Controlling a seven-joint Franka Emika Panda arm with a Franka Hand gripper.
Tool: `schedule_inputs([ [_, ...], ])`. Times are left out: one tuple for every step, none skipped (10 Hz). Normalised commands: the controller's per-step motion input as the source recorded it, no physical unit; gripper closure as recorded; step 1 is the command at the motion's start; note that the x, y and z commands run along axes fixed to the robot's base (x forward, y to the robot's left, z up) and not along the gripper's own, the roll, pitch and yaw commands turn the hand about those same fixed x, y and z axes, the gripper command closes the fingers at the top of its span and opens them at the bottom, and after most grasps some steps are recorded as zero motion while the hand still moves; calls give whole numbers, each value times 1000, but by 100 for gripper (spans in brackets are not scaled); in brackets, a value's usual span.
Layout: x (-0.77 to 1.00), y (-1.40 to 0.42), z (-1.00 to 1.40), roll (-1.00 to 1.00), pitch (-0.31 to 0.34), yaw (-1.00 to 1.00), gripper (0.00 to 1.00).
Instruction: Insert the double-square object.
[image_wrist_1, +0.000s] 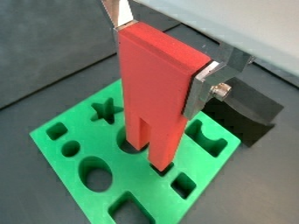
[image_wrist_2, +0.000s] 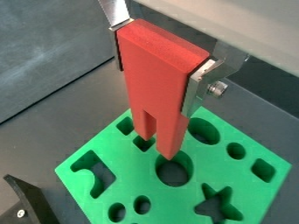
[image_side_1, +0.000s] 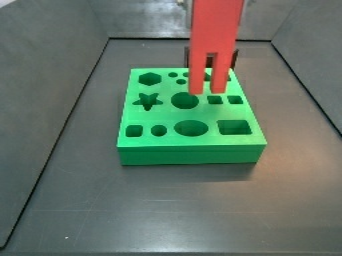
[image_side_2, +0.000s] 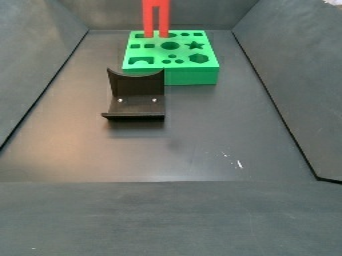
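gripper (image_wrist_1: 163, 54) grips top of red two-legged block (image_wrist_1: 155, 92) | legs just above holes of green holed board (image_side_1: 187, 128) near far table edge | black L-shaped fixture (image_side_2: 134, 96) mid-table, apart | bare floor all around

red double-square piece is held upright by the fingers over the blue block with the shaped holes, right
Not quite: the block is green, not blue, as both side views show. The rest holds: the gripper holds the red double-square piece upright over it.

Gripper (image_wrist_1: 163, 52) pointing downward, its silver fingers (image_wrist_2: 201, 80) closing on the upper end of the red double-square object (image_wrist_1: 156, 92)
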Motion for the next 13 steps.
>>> schedule_inputs([
  [529, 0, -283, 293, 157, 206, 100],
  [0, 40, -146, 186, 10, 40, 100],
  [0, 100, -143, 146, 23, 0, 100],
  [194, 0, -211, 49, 0, 9, 100],
  [766, 0, -280, 0, 0, 0, 100],
  [897, -20, -314, -16, 0, 0, 100],
  [1000, -143, -254, -23, 0, 0, 100],
  [1000, -171, -166, -59, 0, -11, 100],
  [1000, -74, -114, -120, -1, -131, 100],
  [569, 34, -229, 0, -11, -289, 100],
  [0, 191, -300, 100, 0, -14, 100],
  [-151, 246, -251, 33, 0, -26, 100],
  [-389, 277, -209, 14, 0, -37, 100],
])
